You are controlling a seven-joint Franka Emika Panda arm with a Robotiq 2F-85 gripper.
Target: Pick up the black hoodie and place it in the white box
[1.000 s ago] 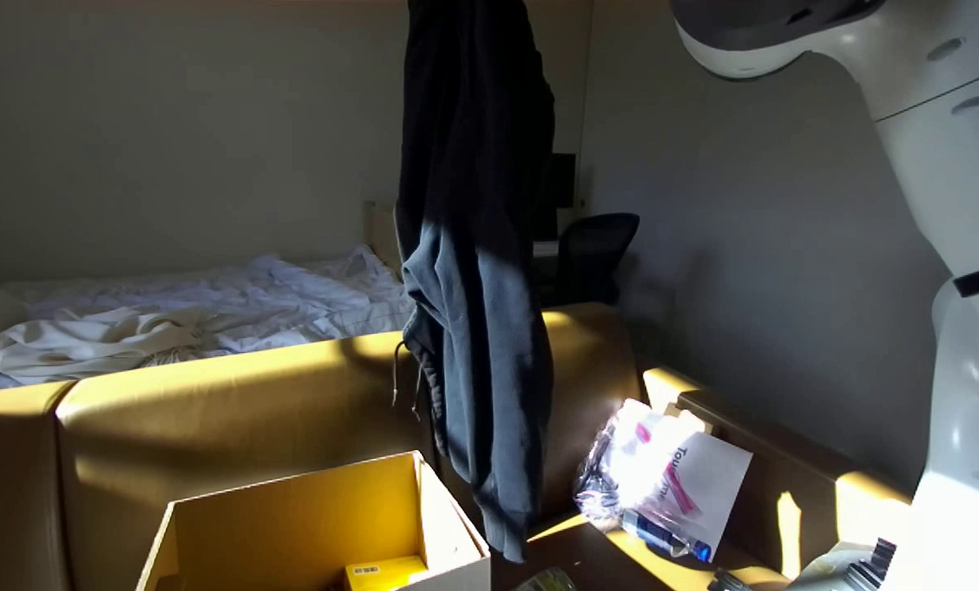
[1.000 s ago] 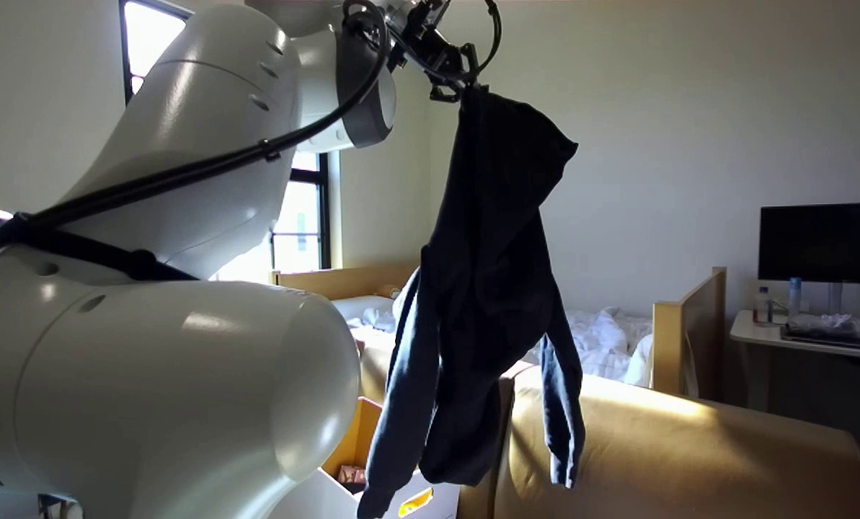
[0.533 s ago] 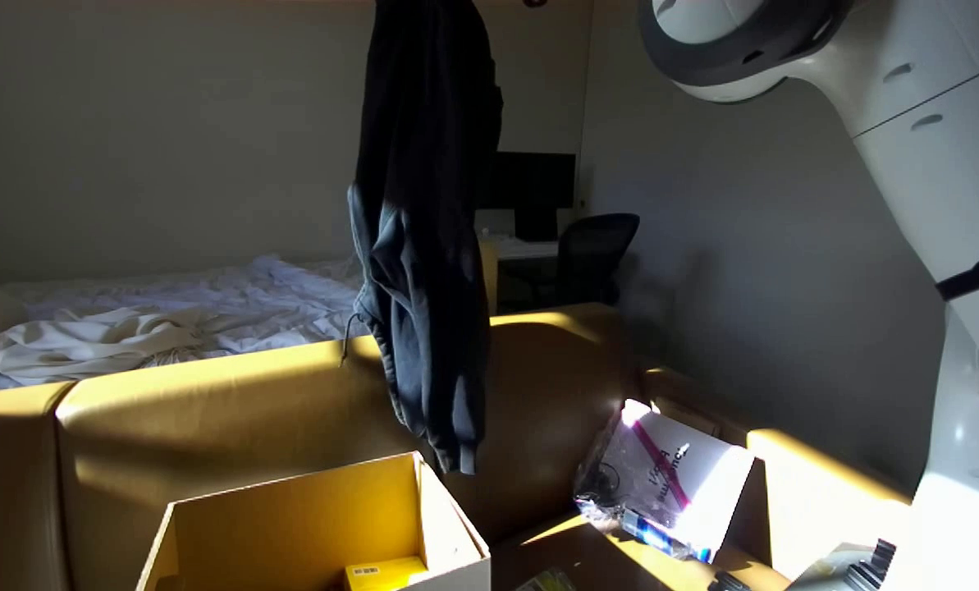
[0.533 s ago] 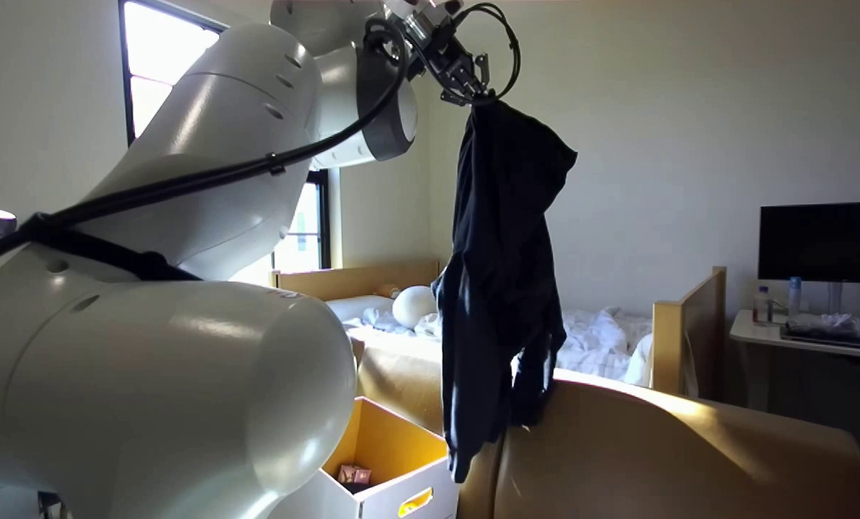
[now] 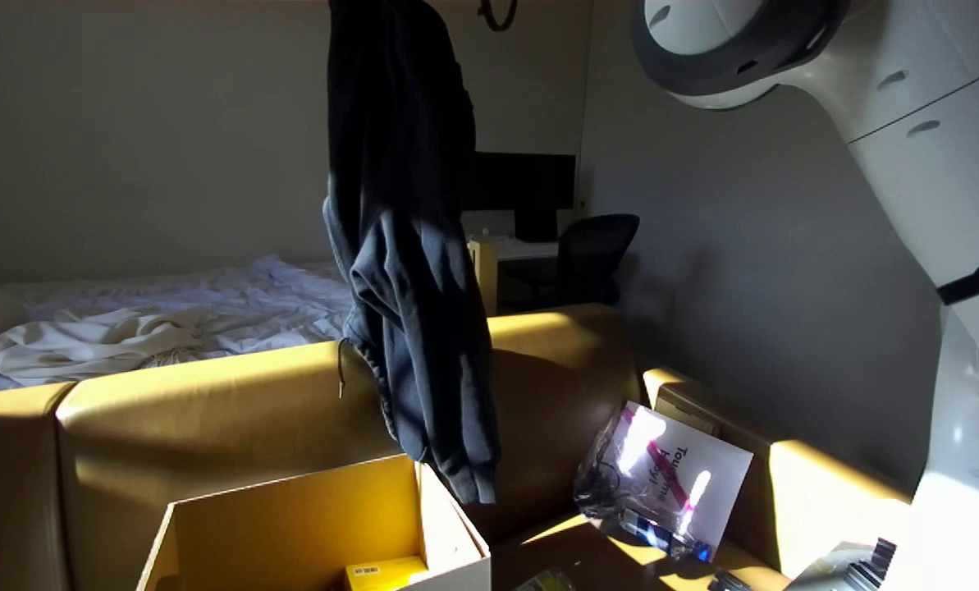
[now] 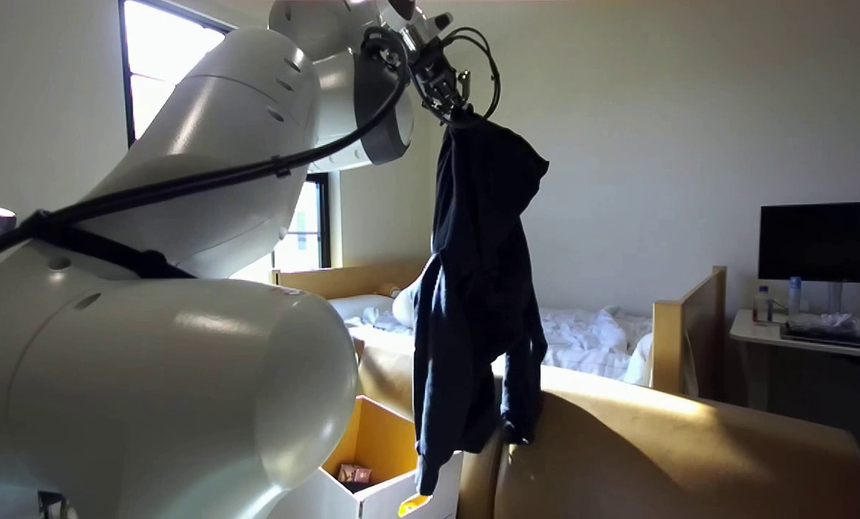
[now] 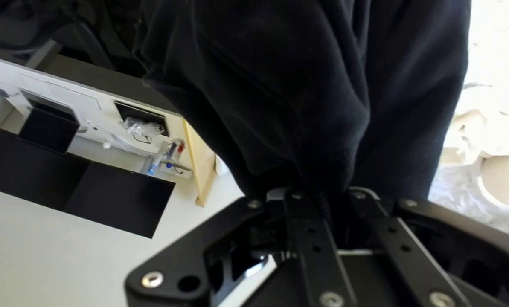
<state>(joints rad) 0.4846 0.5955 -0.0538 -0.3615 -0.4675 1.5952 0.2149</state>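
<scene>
1. Up close in the wrist view, the gripper (image 7: 324, 199) was clamped on the black hoodie (image 7: 280, 98) — jaws closed on bunched cloth near its upper end.
2. Hoodie hung down from it, drawstring (image 5: 340, 373) dangling.
3. White box (image 6: 445, 489) sat low beside the hoodie's lower end; a sleeve (image 6: 433, 404) overlapped its wall in an exterior view — touching or apart, couldn't tell. Hoodie was outside.
4. Box held a yellow carton (image 5: 386, 572) and a small pink pack (image 6: 354, 473).
5. Tan sofa (image 5: 555, 394) backrest stood behind the box; a clear bag (image 5: 600, 480) and a white printed sheet (image 5: 715, 468) lay at its corner.
6. Beyond the backrest lay rumpled white bedding (image 6: 592, 339), then a desk (image 6: 754, 330) carrying a monitor (image 6: 826, 241).
</scene>
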